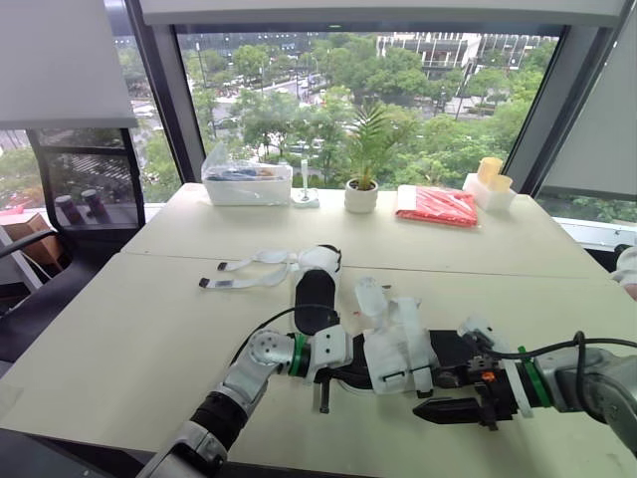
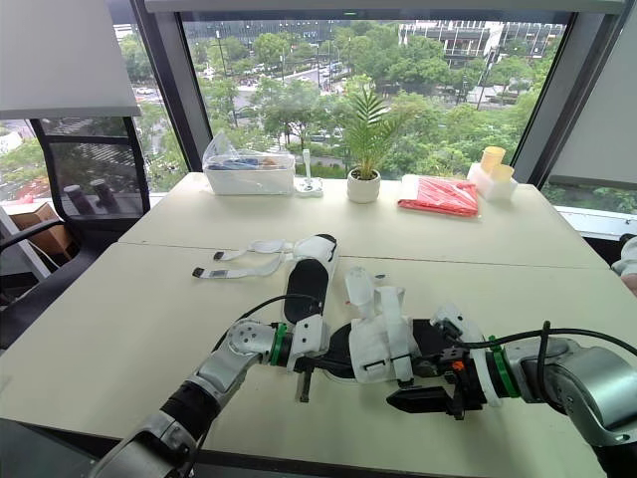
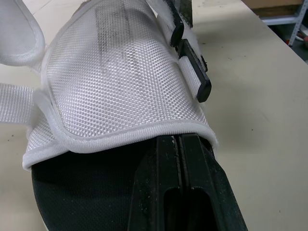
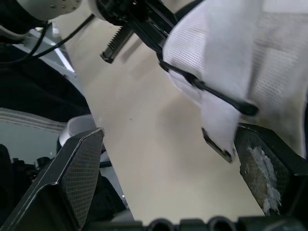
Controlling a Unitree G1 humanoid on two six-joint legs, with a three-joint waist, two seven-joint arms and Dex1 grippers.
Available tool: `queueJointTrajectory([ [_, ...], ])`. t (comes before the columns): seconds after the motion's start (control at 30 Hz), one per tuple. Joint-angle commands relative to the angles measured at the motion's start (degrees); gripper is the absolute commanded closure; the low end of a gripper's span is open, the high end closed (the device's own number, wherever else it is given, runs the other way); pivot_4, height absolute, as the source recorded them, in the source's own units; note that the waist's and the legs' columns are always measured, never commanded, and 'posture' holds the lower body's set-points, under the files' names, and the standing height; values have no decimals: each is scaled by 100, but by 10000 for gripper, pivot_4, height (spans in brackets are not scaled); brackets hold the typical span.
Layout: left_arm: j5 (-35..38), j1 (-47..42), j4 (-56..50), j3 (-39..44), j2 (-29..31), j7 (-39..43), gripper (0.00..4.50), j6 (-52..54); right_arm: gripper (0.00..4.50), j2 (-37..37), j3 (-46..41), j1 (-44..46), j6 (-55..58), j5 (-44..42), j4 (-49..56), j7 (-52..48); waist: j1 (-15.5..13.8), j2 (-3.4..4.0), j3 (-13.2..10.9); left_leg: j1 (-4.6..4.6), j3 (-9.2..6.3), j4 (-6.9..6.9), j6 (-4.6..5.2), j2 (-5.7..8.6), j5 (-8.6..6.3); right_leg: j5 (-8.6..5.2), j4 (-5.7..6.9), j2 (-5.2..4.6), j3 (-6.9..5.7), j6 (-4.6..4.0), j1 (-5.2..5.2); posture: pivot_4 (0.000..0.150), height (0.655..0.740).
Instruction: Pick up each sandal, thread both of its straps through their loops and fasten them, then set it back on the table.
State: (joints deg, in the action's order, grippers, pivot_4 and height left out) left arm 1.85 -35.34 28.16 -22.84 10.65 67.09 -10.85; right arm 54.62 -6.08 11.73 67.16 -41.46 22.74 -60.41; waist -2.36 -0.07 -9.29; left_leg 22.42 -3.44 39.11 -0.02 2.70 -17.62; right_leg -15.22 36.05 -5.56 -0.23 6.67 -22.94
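The sandal (image 1: 398,349) lies on the table (image 1: 119,339) close in front, between the two arms, with its black footbed facing up and its white mesh upper arched over it. The left gripper (image 3: 179,144) has its fingers pressed together with no gap. They rest on the footbed with their tips tucked just under the edge of the mesh, beside a black loop (image 3: 192,72) on the upper. The right gripper (image 4: 168,134) stands wide, holding nothing. One finger (image 4: 269,173) is just beside the sandal's mesh edge and the other is out over bare table. The second sandal (image 1: 317,289) lies farther back, just beyond the first, with its straps (image 1: 249,271) trailing loose on the table to the left. Along the far edge by the window, a clear bin (image 1: 247,182) holds blue and white items too small to tell. Next come a white pot (image 1: 361,196) with a small palm, a red packet (image 1: 438,206) lying flat, and a white tray (image 1: 490,187) holding yellow cups.
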Motion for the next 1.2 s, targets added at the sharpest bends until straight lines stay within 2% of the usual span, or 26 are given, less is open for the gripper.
queueJointTrajectory([
  [0.03,-281,124,251,-294,35,83,45000,54,8161,0,148,11,-64,-125,134,9,-1,0,0,0,0,0,0,0,0,0,0,0,0,0,0,1500,7374],
  [0.1,-283,127,245,-294,29,74,45000,56,19786,-22,247,3,-108,-120,144,44,1,0,0,0,0,0,0,0,0,0,0,0,0,0,0,1500,7374],
  [0.27,-277,164,201,-296,29,65,45000,81,44633,-79,417,107,-146,-88,-22,150,2,0,0,0,0,0,0,0,0,0,0,1,0,0,0,1500,7374],
  [0.57,-284,217,166,-306,20,31,45000,101,44633,254,697,-416,-135,-96,274,49,2,0,0,0,-1,0,2,0,-1,0,-1,2,-1,1,0,1500,7374],
  [0.87,-356,256,209,-390,71,93,45000,31,44633,1042,772,-2028,-278,-406,1563,-320,5,-4,3,-6,-2,1,5,-1,-3,-2,-4,2,-3,2,11,1500,7374],
  [1.03,-422,252,337,-442,69,78,45000,60,44633,1333,-76,-2221,-161,-1051,2261,-347,3,-6,4,-13,-3,0,9,-4,-5,-3,-5,6,-4,4,18,1500,7374],
  [1.13,-637,184,595,-567,122,37,45000,-224,44633,1445,-815,-1874,16,-1726,2393,-286,2,-9,5,-13,-3,0,9,-4,-5,-3,-5,6,-4,4,19,1500,7374],
  [1.2,-799,129,806,-677,146,32,45000,-482,44633,1635,-1253,-1280,105,-2302,2271,-220,2,-10,6,-18,-3,1,9,-5,-5,-3,-5,5,-4,4,24,1500,7374],
])
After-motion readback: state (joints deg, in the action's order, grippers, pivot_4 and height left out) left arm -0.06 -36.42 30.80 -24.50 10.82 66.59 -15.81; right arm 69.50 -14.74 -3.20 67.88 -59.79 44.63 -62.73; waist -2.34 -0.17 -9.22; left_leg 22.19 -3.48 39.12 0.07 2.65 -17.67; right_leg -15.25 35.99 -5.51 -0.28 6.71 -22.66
